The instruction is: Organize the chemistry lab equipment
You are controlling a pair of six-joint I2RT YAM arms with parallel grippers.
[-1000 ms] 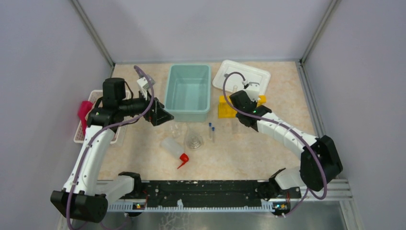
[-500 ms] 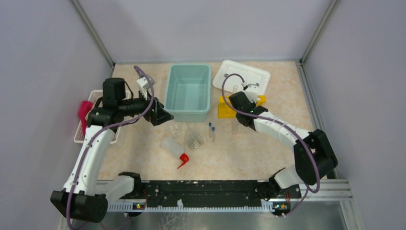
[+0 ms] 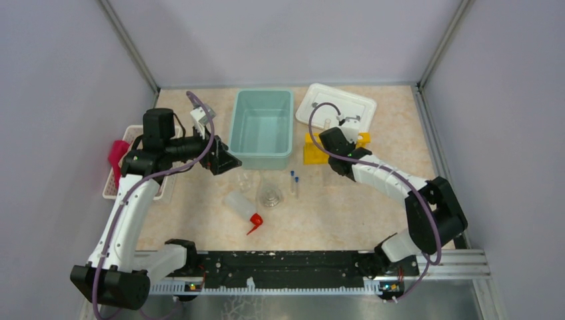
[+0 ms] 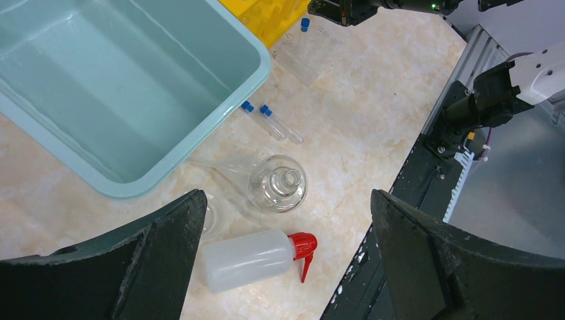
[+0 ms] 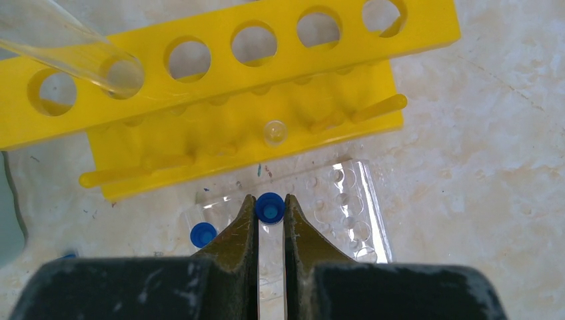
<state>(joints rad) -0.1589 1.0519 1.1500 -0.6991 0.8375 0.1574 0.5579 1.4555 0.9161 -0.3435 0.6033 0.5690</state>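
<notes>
Top external view: the left gripper hovers just beside the near-left corner of the teal bin, while the right gripper leans down at the yellow tube rack. A squeeze bottle lies on its side near a glass flask, and two blue-capped tubes lie loose on the table between the arms. From this height neither gripper's fingers can be read.

Left wrist view: the left gripper's fingers are spread wide and hold nothing. They frame the flask, the squeeze bottle and a beaker partly hidden behind one finger. The stance looks like waiting over the unsorted glassware, or choosing the next pick.

Right wrist view: the right gripper's fingers pinch a blue-capped tube just under its cap, probably gripped high so the lower end can drop freely into a hole. The tube is over a clear holed plate lying just in front of the rack; whether it stands in that plate or hangs above it cannot be told. One clear tube already leans in the second hole from the left end of the rack, and most holes are free. A second blue cap shows beside the fingers.
</notes>
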